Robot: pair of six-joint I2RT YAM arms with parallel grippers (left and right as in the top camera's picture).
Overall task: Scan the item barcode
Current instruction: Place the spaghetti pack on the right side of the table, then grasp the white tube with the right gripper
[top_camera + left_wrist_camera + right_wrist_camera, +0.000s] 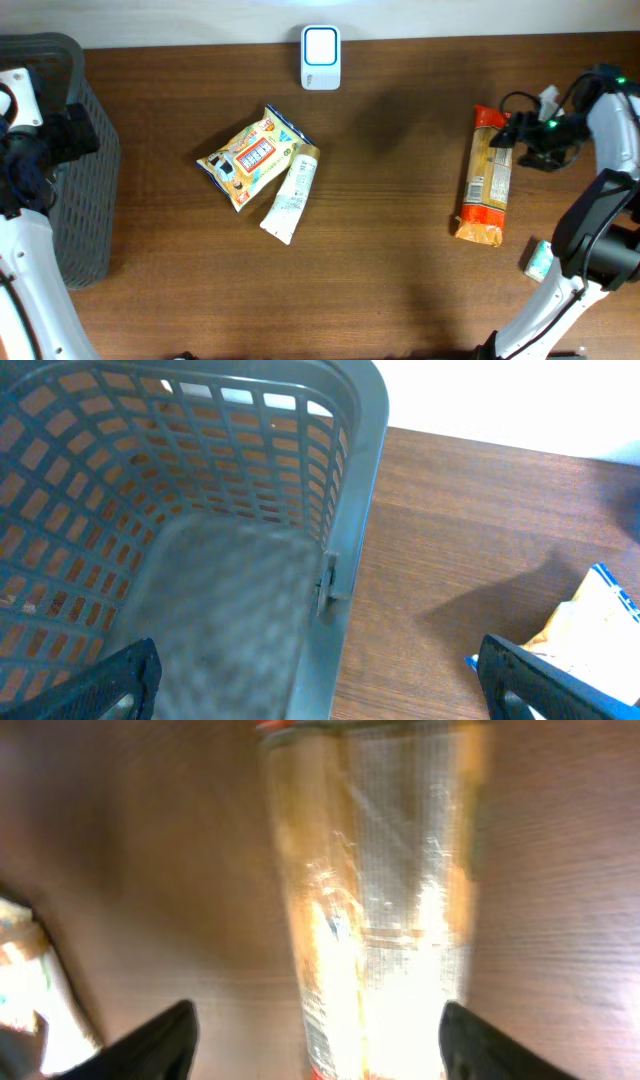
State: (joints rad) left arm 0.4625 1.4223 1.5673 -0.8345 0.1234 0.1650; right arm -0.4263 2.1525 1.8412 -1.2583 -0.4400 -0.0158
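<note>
Dark brown wood worktop (400, 250): carries all the goods, with the scanner at its far edge and the basket at its left end
Task's thing: a long orange-and-clear cellophane packet (486, 178) lies flat at the right, lengthwise toward the far edge and well apart from the scanner
Right pincer (318, 1020): fingers stand apart on either side of the packet's far end; the packet lies between them on the wood, unclamped as far as the blurred wrist view shows
White rounded scanner box with a lit window (321, 57): sits at the middle of the far edge, window facing up, so a barcode probably has to be held above it, label down
Left pincer (318, 650): spread wide and empty over the rim of the grey plastic lattice basket (350, 480), probably kept clear of the right arm's working space
Yellow foil snack bag (250, 158) and white squeeze tube (291, 197): touching in the middle, the tube against the bag's lower right edge
Step in hand: judged to be the packet's turn, with a firm grip not yet made
Risk: slick film may slip or sag from an end-on hold, hiding the barcode
</note>
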